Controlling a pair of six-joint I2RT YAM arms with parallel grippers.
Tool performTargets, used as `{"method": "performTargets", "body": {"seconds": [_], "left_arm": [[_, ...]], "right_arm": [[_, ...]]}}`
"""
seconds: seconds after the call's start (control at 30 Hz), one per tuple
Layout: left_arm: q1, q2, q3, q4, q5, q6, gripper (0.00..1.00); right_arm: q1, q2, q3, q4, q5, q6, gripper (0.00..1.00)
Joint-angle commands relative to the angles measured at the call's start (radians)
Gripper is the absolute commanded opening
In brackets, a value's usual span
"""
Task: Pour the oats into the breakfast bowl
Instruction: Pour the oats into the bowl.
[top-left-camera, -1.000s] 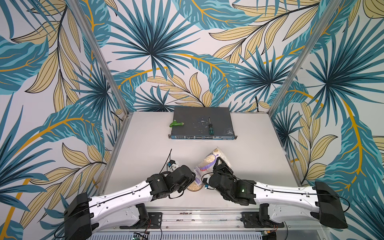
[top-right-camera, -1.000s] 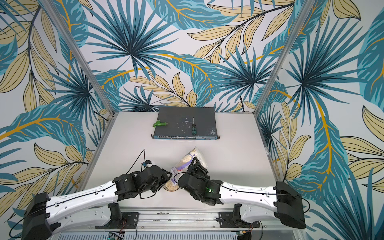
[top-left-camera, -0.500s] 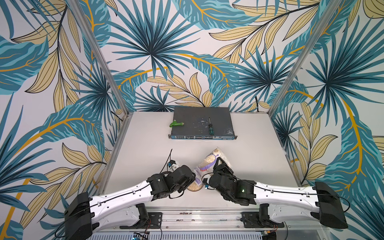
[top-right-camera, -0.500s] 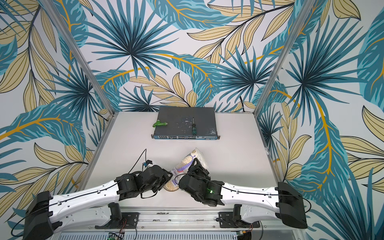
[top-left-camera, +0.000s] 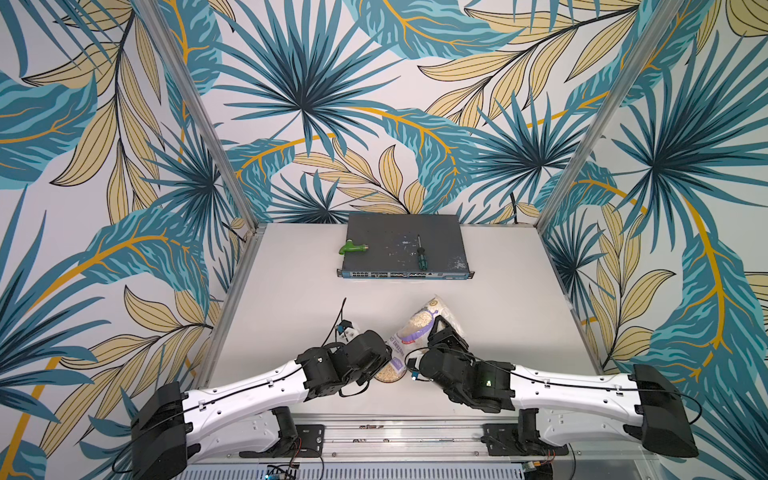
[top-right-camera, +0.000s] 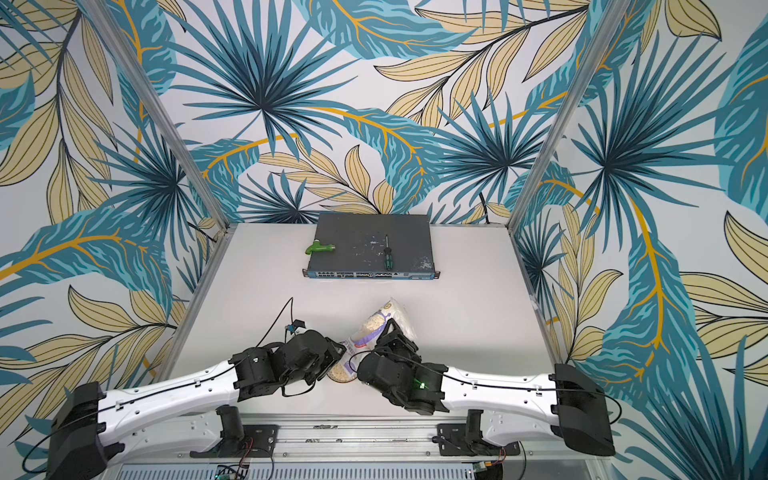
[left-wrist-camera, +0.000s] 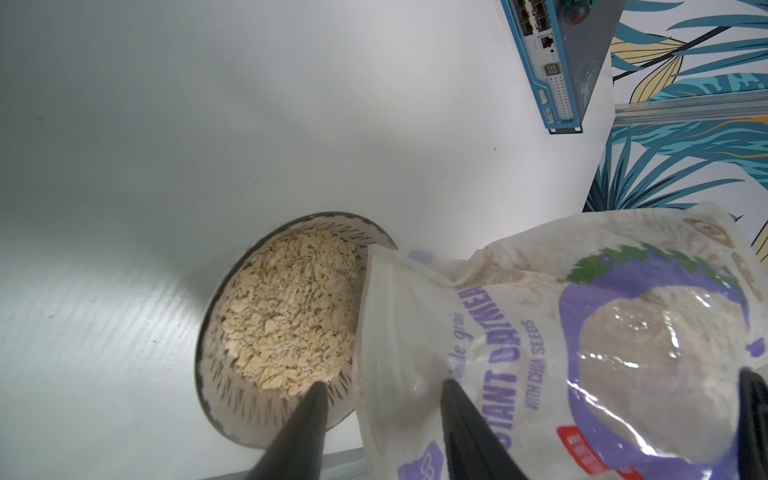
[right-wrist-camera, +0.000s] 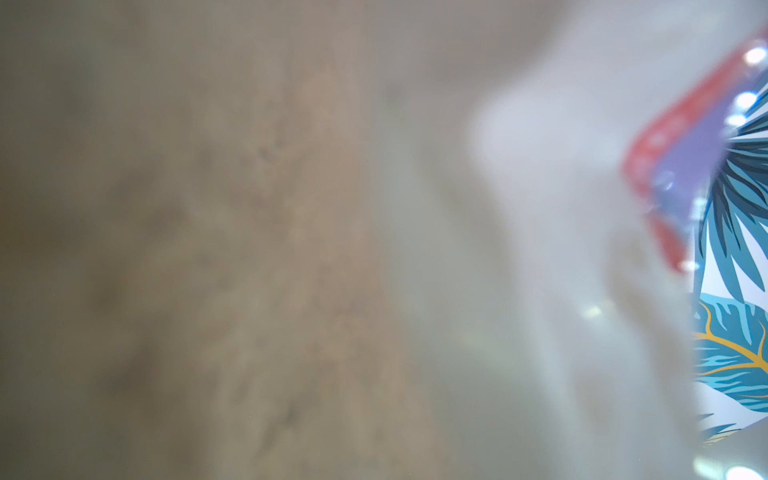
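The breakfast bowl stands near the table's front edge, heaped with pale oats; it shows in both top views. The oats pouch hangs tilted, its mouth down at the bowl's rim. My right gripper is shut on the pouch's side. In the right wrist view the pouch is a blur against the lens and hides the fingers. My left gripper is open; one finger lies over the bowl's inner wall, the other in front of the pouch.
A dark network switch lies at the back of the table, with a green tool and a screwdriver on top. The small connector with a black cable left of the bowl is part of my left arm's wrist camera. The metal rail runs just in front.
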Motion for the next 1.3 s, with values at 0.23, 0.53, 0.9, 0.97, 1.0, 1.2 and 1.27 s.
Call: {"method": "performTargets", "body": {"seconds": [0.23, 0.53, 0.9, 0.97, 1.0, 1.2, 1.27], "left_arm": [[-0.004, 0.005, -0.024, 0.030, -0.001, -0.008, 0.48], [-0.003, 0.000, -0.016, 0.026, -0.004, -0.005, 0.48], [-0.003, -0.011, -0.006, 0.003, -0.011, -0.004, 0.48], [-0.004, -0.014, -0.005, 0.001, -0.015, -0.004, 0.48], [-0.003, -0.014, -0.005, 0.002, -0.017, -0.003, 0.48], [-0.003, -0.017, -0.004, -0.005, -0.010, -0.005, 0.48], [-0.003, -0.022, -0.003, -0.011, -0.012, -0.004, 0.48]], "right_arm": [[0.021, -0.065, 0.018, 0.054, 0.105, 0.067, 0.00], [0.022, -0.046, 0.034, 0.075, 0.104, 0.049, 0.00], [0.022, -0.093, 0.064, 0.037, 0.105, 0.063, 0.00], [0.021, -0.087, 0.049, 0.050, 0.095, 0.055, 0.00], [0.022, -0.074, 0.032, 0.058, 0.088, 0.054, 0.00], [0.022, -0.047, 0.031, 0.038, 0.091, 0.063, 0.00], [0.022, -0.067, 0.070, 0.001, 0.098, 0.077, 0.00]]}}
